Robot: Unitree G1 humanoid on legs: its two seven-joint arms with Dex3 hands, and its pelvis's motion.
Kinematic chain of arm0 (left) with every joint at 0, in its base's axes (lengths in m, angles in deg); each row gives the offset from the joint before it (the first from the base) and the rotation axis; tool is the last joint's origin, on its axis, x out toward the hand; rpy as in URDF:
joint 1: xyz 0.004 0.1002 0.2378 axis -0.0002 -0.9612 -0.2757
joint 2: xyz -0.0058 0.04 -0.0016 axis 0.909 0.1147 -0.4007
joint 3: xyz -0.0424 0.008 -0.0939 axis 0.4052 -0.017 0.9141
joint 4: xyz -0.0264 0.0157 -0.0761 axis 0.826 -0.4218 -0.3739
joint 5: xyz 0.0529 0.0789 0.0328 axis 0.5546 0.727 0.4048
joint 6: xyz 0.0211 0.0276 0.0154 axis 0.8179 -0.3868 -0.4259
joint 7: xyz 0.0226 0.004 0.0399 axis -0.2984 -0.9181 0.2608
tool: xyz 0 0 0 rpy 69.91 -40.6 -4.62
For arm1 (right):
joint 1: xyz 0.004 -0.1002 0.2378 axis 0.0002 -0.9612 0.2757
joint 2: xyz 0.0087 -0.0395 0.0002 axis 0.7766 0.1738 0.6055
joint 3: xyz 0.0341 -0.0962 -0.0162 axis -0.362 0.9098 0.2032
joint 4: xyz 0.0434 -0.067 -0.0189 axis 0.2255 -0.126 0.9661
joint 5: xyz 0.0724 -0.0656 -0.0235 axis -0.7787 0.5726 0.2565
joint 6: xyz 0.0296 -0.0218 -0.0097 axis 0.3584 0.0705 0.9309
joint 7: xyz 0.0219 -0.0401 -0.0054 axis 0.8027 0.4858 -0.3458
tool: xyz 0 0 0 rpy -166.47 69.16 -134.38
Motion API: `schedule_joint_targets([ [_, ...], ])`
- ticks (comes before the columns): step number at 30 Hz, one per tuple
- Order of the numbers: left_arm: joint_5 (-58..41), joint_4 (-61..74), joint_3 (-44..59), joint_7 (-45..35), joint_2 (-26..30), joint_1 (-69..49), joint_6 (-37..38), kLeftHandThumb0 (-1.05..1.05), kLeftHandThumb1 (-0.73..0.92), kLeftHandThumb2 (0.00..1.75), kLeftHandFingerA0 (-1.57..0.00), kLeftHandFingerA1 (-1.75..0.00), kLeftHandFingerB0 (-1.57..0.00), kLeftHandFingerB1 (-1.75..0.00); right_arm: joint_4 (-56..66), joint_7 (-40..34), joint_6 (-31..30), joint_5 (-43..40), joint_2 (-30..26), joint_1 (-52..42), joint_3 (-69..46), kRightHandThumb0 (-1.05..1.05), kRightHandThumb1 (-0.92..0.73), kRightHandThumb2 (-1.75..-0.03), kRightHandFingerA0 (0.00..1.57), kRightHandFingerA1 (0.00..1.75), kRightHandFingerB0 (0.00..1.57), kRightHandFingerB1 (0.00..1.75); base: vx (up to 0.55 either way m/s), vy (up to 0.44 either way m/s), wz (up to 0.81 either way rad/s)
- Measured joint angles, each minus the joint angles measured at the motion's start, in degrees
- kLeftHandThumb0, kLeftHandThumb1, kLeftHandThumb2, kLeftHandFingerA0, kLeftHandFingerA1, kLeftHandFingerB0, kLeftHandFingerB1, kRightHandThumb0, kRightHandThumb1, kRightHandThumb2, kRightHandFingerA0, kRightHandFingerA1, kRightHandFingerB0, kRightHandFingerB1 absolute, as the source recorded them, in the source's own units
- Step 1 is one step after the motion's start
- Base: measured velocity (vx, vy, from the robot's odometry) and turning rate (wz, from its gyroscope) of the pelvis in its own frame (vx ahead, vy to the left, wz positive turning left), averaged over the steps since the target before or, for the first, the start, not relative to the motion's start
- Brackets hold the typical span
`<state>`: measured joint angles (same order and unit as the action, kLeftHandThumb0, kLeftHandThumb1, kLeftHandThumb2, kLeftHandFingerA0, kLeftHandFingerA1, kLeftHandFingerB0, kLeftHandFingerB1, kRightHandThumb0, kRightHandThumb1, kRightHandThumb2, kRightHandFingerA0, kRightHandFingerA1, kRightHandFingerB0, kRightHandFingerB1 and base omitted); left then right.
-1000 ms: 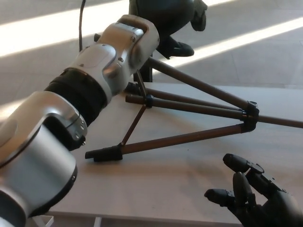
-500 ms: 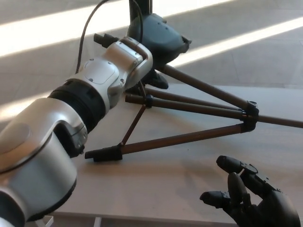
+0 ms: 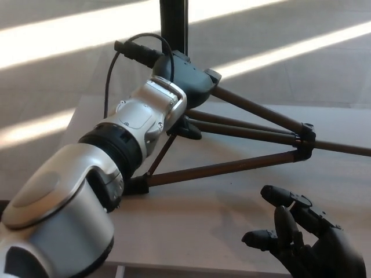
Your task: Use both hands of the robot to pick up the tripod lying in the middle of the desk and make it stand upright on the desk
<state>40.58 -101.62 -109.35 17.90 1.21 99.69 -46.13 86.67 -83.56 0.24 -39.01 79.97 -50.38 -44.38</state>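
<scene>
Right now the tripod lies on its side across the pale desk, its brown legs fanned out. Three of them run leftward from a black joint near the desk's right side, and a thinner rod carries on from that joint out of the picture to the right. The lowest leg slants down to the left, and its black foot is partly hidden behind the robot's left arm. A thin brace climbs from that leg up toward the middle one.

The left arm, silver with black bands, fills the lower left of the head view and reaches up and away toward the tripod's far end. The left hand sits there, dark and rounded, right at the point where the upper legs meet. It looks pressed against that end, but from this angle its fingers are hidden, so I cannot tell whether it is clasping the tripod or only resting on it. A black cable loops from the wrist up past the hand's outstretched thumb. A dark vertical post rises just behind the hand to the top edge.

The right hand hovers at the lower right corner, palm up, thumb and fingers spread apart and holding nothing, near the lowest leg but clear of it.

Beyond the desk, bright bands of sunlight cross the grey floor.
</scene>
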Motion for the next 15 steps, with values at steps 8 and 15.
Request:
schedule_joint_targets([
  [8, 0.0, 1.1, 5.1, 6.8, -0.6, -1.9, 0.8, -0.59, 0.76, 0.63, -0.86, -0.82, -0.37, -0.49, 0.2, -0.1, -0.2, 0.3, -0.1, 0.2, 0.1, -0.61, -0.64, -0.6, 0.82, 1.1, 0.75, 0.57, 0.0, 0.0, 0.0],
  [15, 1.0, 1.1, 4.5, 12.1, -0.4, -2.0, 2.0, -0.51, 0.66, 0.59, -0.92, -1.13, -0.54, -0.84, 0.0, 0.1, -0.2, 0.4, 0.0, 0.2, 0.3, -0.6, -0.63, -0.6, 0.83, 1.09, 0.76, 0.56, 0.0, 0.0, 0.0],
])
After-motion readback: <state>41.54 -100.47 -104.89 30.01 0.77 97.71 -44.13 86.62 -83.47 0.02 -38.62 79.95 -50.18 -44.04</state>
